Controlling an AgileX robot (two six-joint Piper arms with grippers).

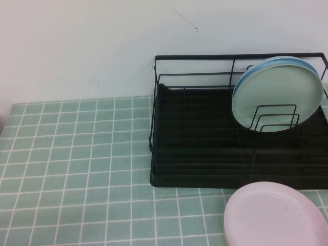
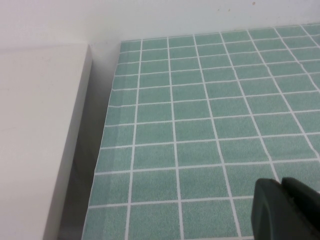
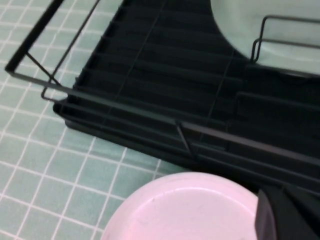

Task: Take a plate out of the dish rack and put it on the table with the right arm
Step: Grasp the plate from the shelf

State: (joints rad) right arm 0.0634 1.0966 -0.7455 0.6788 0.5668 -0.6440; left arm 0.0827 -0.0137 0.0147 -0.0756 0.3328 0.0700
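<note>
High view, tiled table (image 1: 77,169), white wall (image 1: 77,46), black dish rack (image 1: 205,154)

A pale mint-green plate (image 1: 277,95) stands upright against wire dividers in the black dish rack (image 1: 195,148) on the green-tiled table (image 1: 77,169).

I saw a mint-green plate (image 1: 277,95) in the black dish rack (image 1: 205,148), a pale pink plate (image 1: 274,218) (plain), and mint-green, white-grouted counter (image 1: 77,169) tiles.
</note>
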